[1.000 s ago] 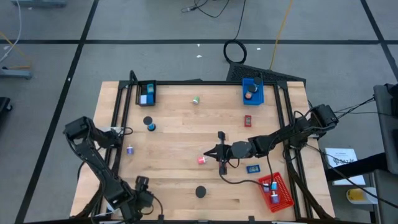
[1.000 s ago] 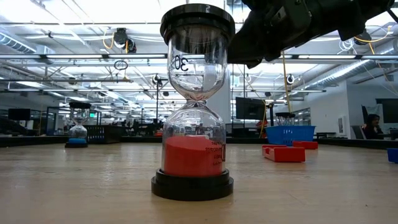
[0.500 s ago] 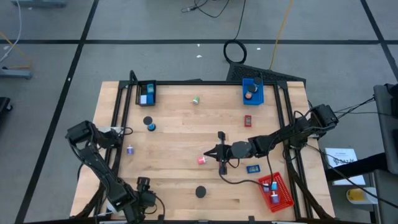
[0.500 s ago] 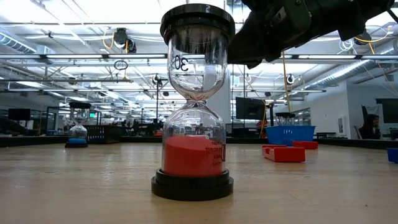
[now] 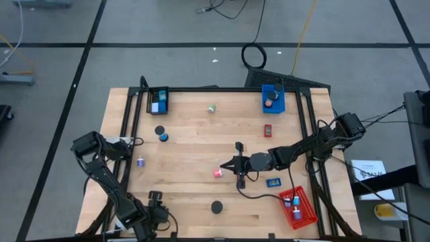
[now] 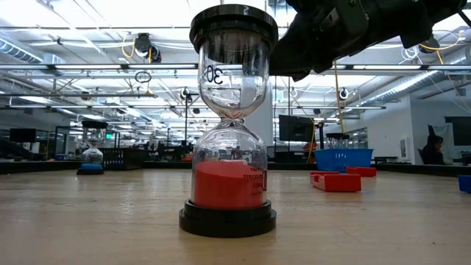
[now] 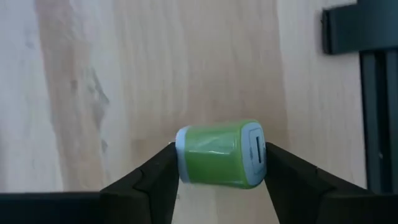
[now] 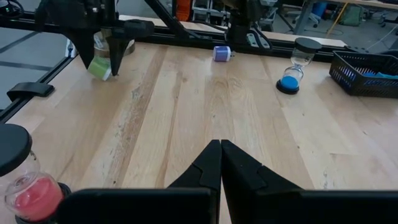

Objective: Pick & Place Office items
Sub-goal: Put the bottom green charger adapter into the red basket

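**Green item between my left fingers**

Green item [image 7: 221, 154] with pale end caps sits between my left gripper [image 7: 219, 163] fingers, both tips touching its ends, just above the wooden table [image 7: 155, 74]. My right gripper [image 8: 221, 163] hangs mid-table, fingers pressed together, empty; a red-sand hourglass [image 8: 28, 180] stands just beside it.

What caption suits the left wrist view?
Left gripper closing around a green item above the wooden table.

left pincer [image 5: 156, 214] near high view's edge, hourglass [image 8: 25, 186] cropped
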You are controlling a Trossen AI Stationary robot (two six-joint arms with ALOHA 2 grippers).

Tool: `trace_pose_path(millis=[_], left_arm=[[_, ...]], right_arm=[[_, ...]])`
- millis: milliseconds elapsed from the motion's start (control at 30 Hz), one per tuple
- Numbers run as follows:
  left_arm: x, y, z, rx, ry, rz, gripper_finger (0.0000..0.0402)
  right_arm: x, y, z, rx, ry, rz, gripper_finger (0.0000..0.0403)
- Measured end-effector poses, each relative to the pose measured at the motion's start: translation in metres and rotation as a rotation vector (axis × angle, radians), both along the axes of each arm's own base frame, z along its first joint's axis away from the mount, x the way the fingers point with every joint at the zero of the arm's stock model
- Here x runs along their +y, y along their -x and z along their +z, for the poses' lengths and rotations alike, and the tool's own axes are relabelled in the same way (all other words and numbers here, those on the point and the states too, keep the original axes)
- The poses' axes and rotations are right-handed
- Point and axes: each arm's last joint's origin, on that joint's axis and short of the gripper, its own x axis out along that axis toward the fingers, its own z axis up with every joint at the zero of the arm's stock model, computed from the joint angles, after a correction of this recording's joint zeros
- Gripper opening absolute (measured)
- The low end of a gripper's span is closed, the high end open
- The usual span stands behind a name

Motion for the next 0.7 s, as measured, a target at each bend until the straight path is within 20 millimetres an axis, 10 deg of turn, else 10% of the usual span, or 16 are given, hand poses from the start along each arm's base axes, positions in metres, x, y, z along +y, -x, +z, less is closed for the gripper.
trace_pose_path(millis=[700], left_arm=[[0.045, -0.039, 0.001, -0.129, -0.345, -0.045, 0.0208]], right_arm=[[0.000, 0.000, 0.000, 0.000, 0.003, 0.001, 0.0004]])
